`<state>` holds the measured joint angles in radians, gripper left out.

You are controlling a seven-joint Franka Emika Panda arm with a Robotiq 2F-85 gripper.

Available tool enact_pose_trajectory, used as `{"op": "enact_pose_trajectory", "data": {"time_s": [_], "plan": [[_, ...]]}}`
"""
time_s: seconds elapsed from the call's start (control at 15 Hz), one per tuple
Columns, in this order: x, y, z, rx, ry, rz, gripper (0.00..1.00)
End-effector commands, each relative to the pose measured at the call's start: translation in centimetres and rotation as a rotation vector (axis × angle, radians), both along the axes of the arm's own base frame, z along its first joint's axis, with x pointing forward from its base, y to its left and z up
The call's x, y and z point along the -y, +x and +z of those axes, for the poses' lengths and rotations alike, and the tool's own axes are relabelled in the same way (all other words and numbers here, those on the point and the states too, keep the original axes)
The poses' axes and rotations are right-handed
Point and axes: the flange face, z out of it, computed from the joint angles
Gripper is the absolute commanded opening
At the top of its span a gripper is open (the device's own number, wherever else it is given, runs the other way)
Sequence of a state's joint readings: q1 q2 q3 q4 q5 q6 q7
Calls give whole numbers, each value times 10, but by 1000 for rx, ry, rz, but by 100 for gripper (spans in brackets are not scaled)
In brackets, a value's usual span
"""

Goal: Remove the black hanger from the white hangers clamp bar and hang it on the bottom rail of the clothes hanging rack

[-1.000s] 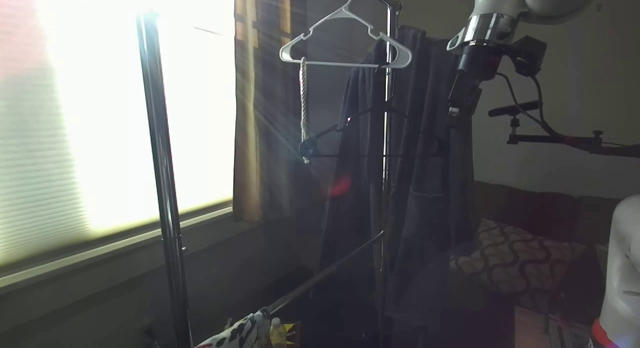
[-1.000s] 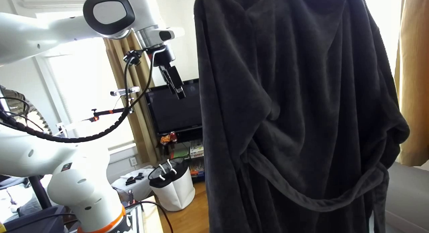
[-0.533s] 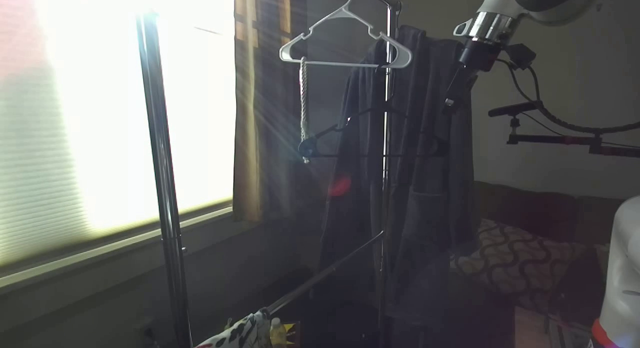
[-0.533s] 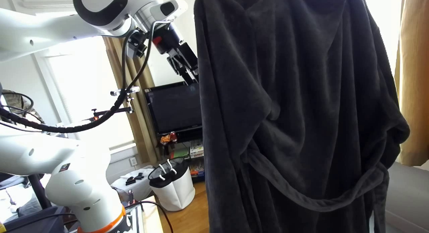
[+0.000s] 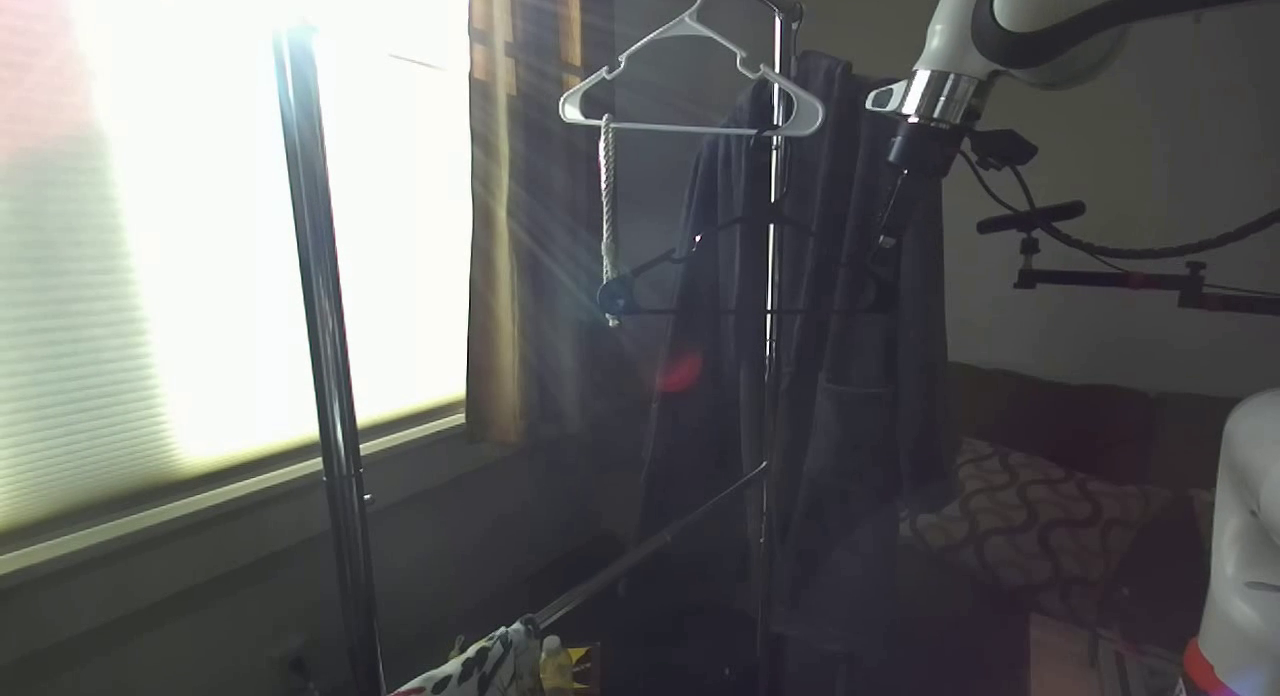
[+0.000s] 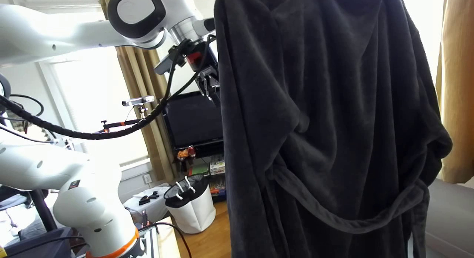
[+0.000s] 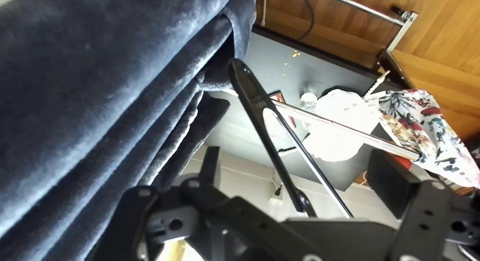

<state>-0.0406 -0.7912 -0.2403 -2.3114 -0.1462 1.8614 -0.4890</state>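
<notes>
Black hanger [image 7: 278, 159], hanging from the white hanger's bar [image 5: 690, 129] and crossing the wall-side edge of the counter [image 7: 270, 62] in the wrist view, is best centred between the parted jaws, robe [image 7: 105, 88] left out, before they close.

The slim black plastic hanger [image 7: 252, 98] is smooth and glossy. The straight silver metal bottom rail [image 7: 375, 139] is polished. The long dark-grey cloth robe [image 6: 326, 102] is matt.
</notes>
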Motion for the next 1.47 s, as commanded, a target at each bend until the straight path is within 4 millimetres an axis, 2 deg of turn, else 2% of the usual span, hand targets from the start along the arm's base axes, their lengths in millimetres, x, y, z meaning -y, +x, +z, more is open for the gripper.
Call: {"op": "enact_pose_trajectory", "data": {"time_s": [0.0,0.07,0.13,0.27,0.47,0.8,0.87,1.2,1.4], "plan": [[10,8,-23,-21,25,48,100],[11,11,-29,-36,41,57,95],[11,14,-34,-53,54,60,74],[7,17,-40,-90,97,100,70],[0,16,-41,-119,160,171,44],[-3,1,-25,-124,215,254,6],[-4,-2,-22,-123,223,264,1],[-7,-15,-8,-110,244,287,1],[-10,-24,8,-75,274,272,1]]}}
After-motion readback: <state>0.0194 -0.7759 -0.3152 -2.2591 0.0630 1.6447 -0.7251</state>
